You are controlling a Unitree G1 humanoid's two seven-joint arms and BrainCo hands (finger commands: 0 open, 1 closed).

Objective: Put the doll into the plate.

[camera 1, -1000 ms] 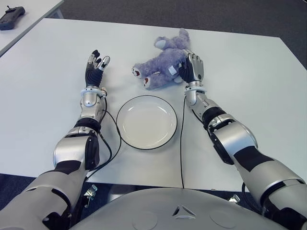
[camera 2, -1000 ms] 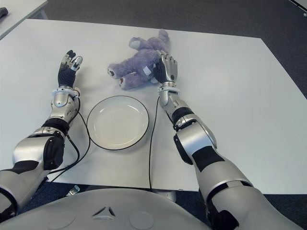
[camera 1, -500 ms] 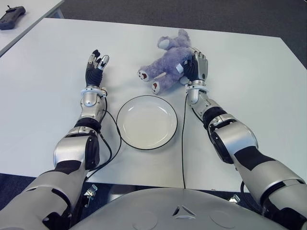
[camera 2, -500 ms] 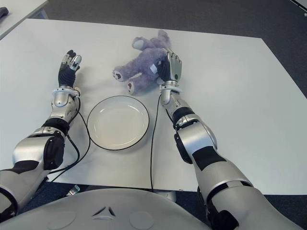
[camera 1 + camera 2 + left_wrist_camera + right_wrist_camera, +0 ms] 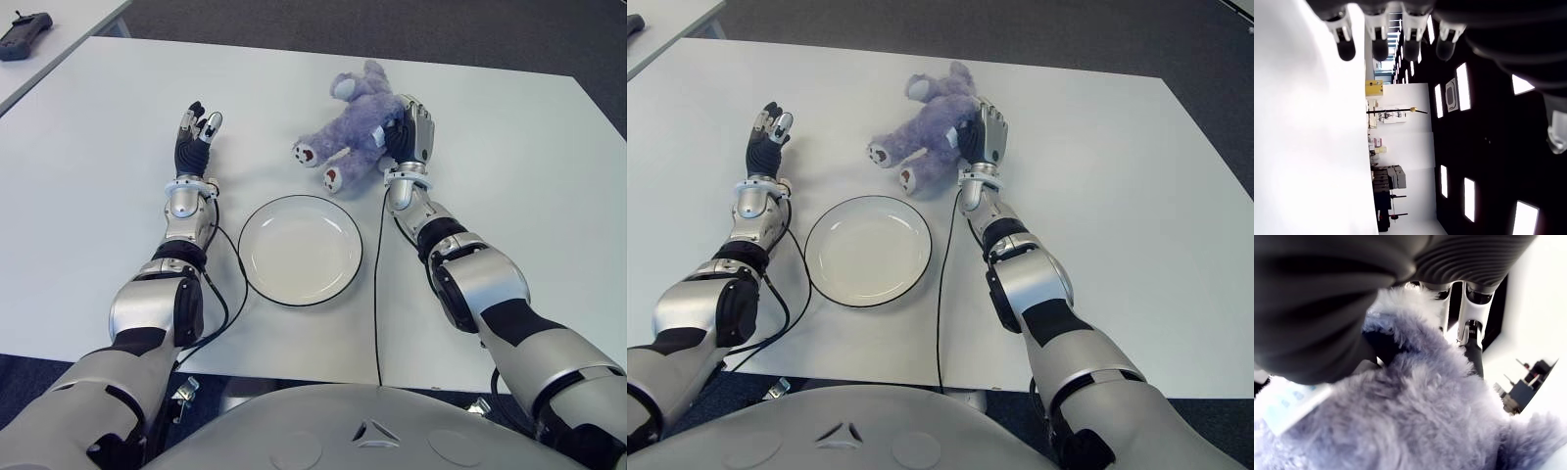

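silver-and-black jointed arms, black-fingered hands, trailing black cables

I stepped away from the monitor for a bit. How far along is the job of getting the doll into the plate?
Done: the right hand has closed on the doll. In hand: the doll is gripped beyond the plate, which holds nothing. Left: carrying it over and releasing it there. The left hand shows open, left of the doll.

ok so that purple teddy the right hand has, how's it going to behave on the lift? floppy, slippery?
Likely floppy: the teddy looks like soft plush, so its legs will probably dangle. Probably light for its size, being stuffed. Slip seems unlikely, since the right hand has its fingers sunk into the fur in the wrist view, though plush compresses. It may drape over the plate rim.
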